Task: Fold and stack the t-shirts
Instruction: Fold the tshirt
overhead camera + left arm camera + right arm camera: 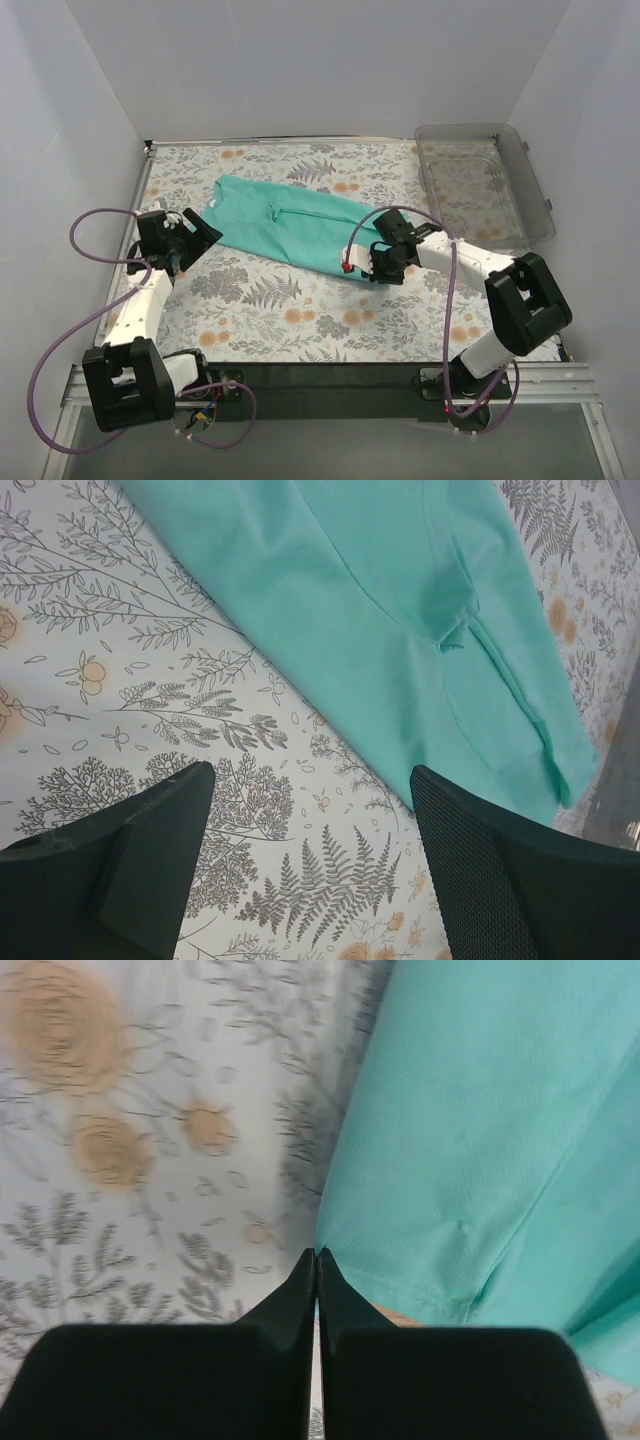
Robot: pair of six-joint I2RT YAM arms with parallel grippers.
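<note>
Transparent bin at far right corner; teal t-shirt, a long folded strip, lies mid-way across the table. Left gripper gapes, holding nothing; right gripper is closed at the hem, grip on fabric unclear.

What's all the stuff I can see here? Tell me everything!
t-shirt: one, teal, lying slantwise in the middle of the table
bin: one, see-through, far right corner, nothing inside
tablecloth: one, white with grey ferns and orange flowers, covering the table
cables: two, purple, one looping along each arm
left arm: one, white and black, near left
right arm: one, white and black, near right
left pincer: one, black, open, over the cloth beside the shirt
right pincer: one, black, shut, tips at the shirt's near edge; whether it pinches fabric is unclear
</note>
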